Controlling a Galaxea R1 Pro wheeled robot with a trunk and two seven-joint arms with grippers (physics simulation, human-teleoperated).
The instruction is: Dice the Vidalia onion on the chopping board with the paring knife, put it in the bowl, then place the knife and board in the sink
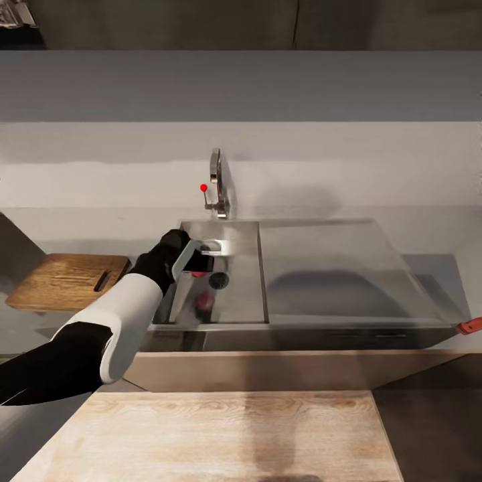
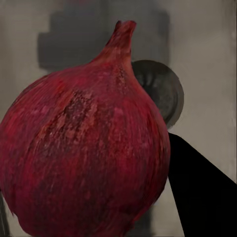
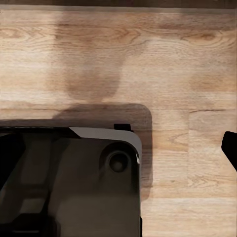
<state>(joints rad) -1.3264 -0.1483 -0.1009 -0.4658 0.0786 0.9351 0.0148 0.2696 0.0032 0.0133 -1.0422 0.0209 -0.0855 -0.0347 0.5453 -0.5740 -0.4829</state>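
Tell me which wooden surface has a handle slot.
The dark chopping board on the countertop, left of the sink; the pale wooden surface nearest the robot has none.

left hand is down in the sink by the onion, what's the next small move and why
Probably close the left hand on the Vidalia onion and lift it straight up. The hand hangs inside the sink basin near the drain, and the onion looms large right in front of the wrist camera, one dark finger beside it. The chopping board waits on the counter to the left.
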